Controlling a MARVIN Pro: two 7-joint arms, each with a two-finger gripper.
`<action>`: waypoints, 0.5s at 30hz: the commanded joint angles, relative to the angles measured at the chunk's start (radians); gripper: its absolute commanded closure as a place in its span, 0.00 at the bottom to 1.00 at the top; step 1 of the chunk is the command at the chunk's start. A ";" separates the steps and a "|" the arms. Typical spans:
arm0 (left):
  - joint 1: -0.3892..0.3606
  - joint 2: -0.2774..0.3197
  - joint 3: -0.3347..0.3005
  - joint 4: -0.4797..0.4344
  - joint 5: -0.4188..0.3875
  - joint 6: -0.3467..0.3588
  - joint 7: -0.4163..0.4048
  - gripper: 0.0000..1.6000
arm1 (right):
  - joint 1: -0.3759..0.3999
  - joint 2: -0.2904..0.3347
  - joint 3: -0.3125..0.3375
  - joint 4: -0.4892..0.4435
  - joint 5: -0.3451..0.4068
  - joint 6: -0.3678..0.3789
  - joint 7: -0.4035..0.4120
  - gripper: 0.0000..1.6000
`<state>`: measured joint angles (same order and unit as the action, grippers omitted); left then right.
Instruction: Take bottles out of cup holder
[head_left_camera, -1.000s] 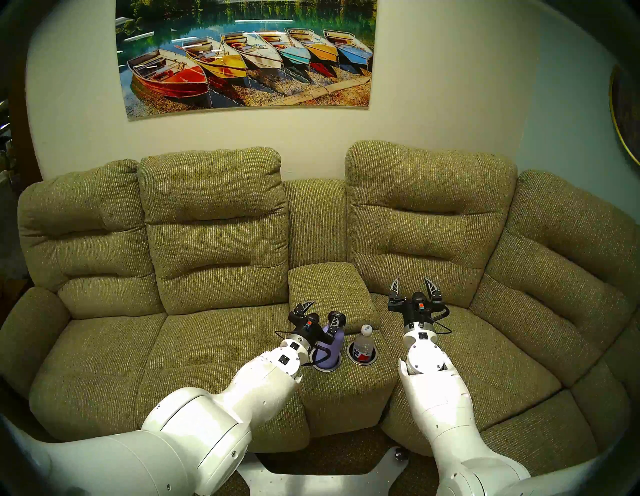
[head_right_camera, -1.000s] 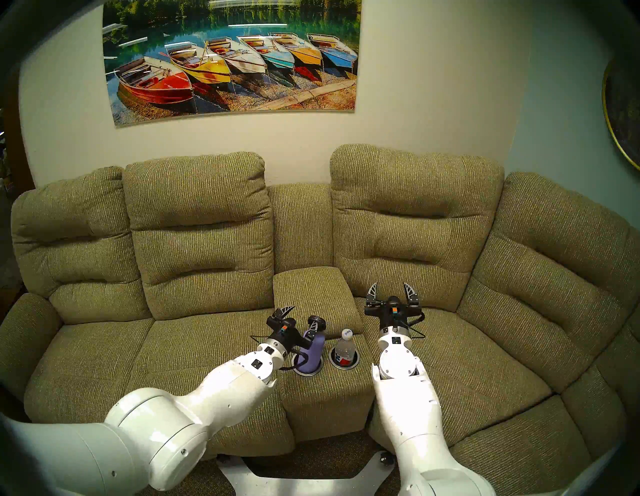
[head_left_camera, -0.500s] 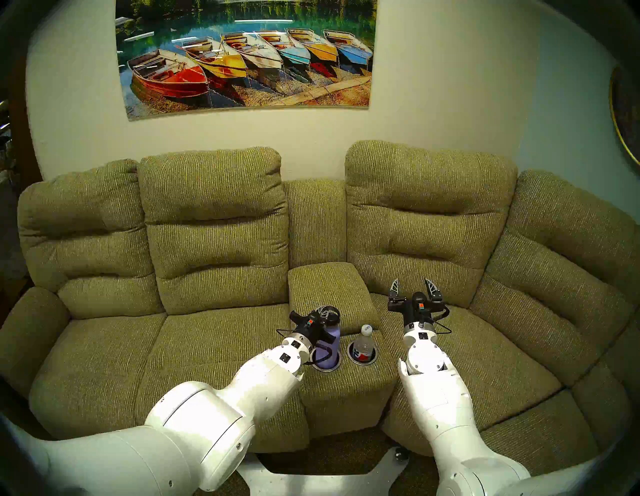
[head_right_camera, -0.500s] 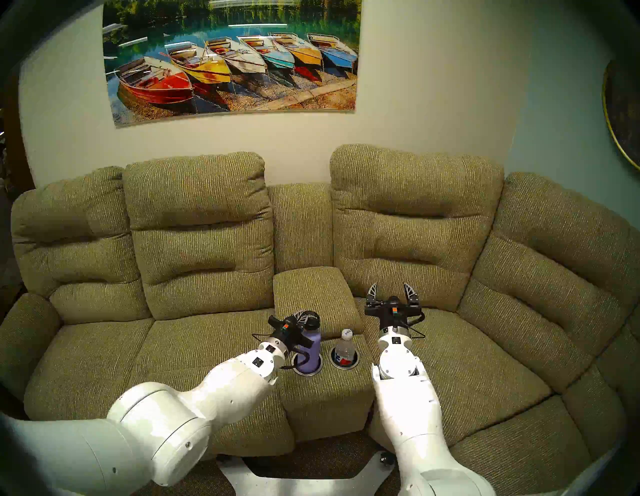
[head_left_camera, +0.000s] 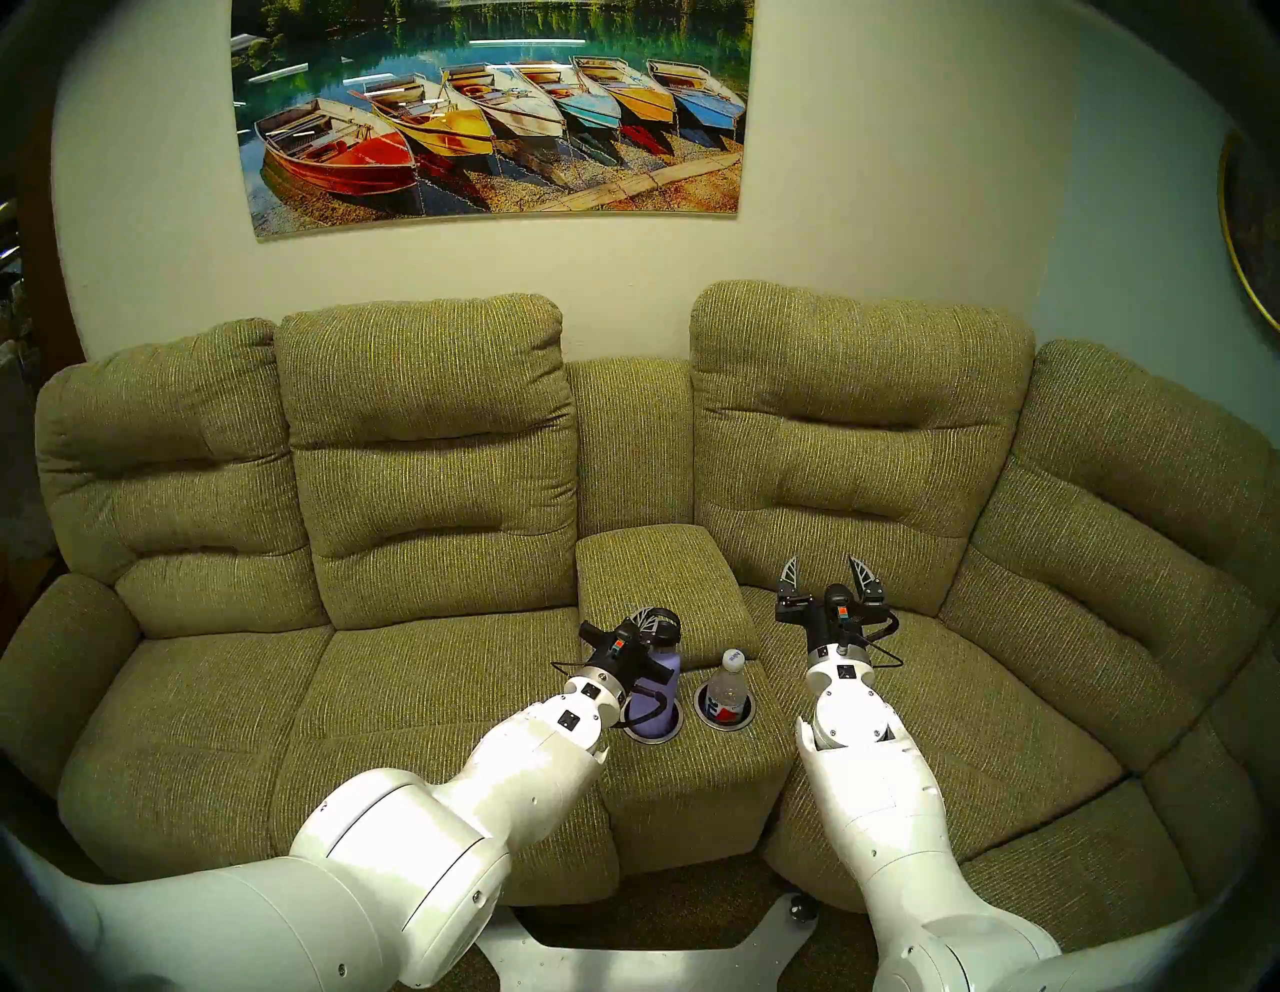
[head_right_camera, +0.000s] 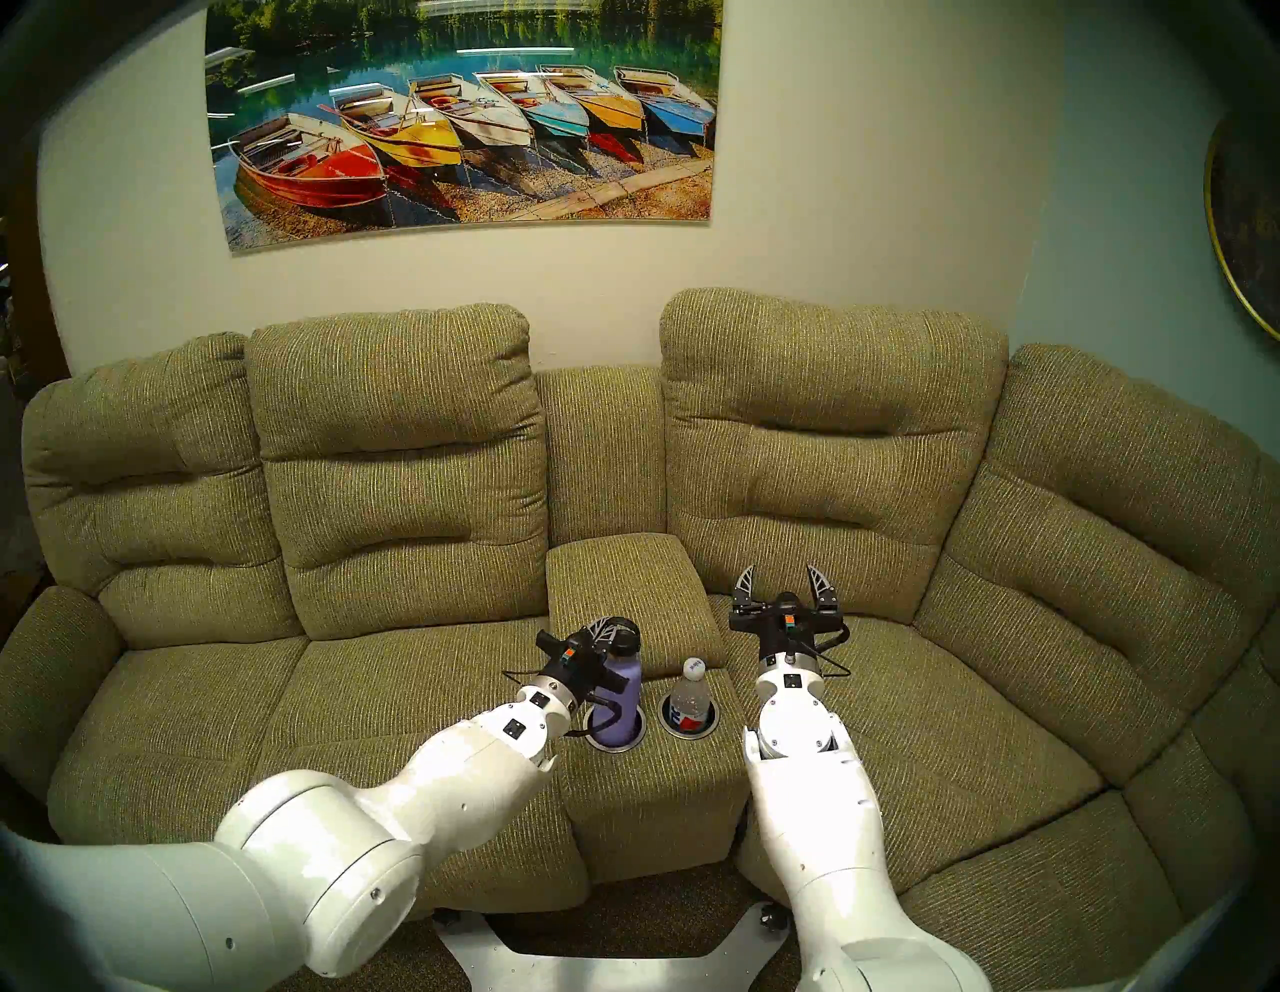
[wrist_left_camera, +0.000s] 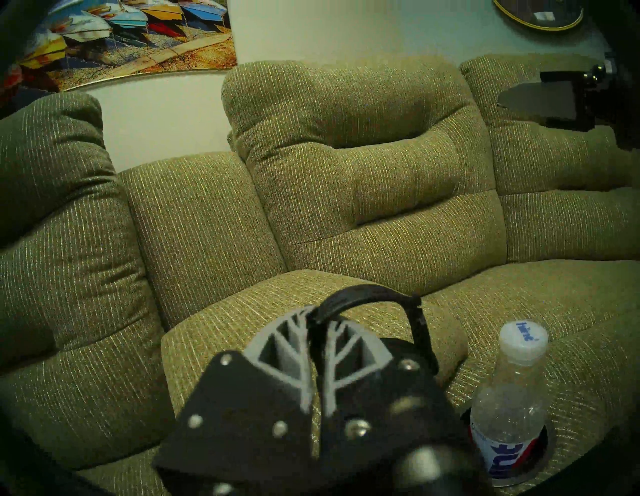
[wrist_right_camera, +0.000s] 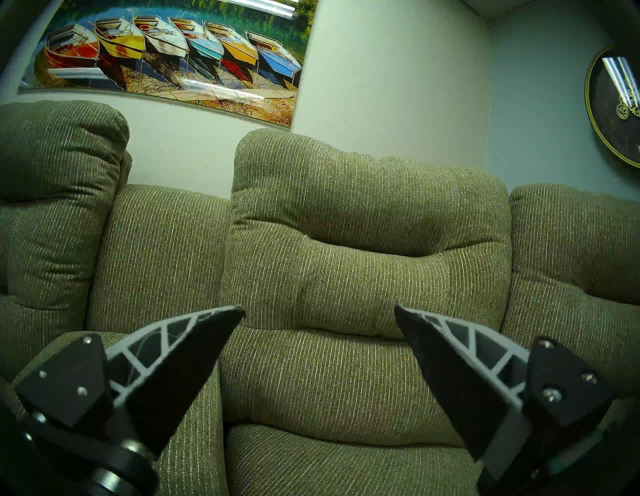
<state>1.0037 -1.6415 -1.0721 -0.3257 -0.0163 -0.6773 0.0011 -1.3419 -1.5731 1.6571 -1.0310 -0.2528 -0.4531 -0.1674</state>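
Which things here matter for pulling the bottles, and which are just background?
Job:
- flask, in the left well, left gripper shut on its cap strap
- clear bottle, in the right well
- cup holder
- right gripper, open, holding nothing

Background:
- sofa
- boat picture
- round wall piece
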 joint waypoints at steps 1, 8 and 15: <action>0.029 0.011 -0.008 -0.118 -0.008 -0.046 0.007 1.00 | 0.012 0.001 -0.001 -0.017 0.000 -0.004 0.001 0.00; 0.063 0.026 -0.019 -0.192 -0.021 -0.097 0.001 1.00 | 0.013 0.001 -0.001 -0.014 -0.001 -0.005 0.000 0.00; 0.096 0.055 -0.009 -0.279 -0.003 -0.149 0.007 1.00 | 0.014 0.001 -0.001 -0.012 -0.001 -0.005 0.000 0.00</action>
<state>1.0926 -1.6034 -1.0891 -0.4985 -0.0346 -0.7516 0.0078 -1.3416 -1.5731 1.6571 -1.0282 -0.2529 -0.4533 -0.1680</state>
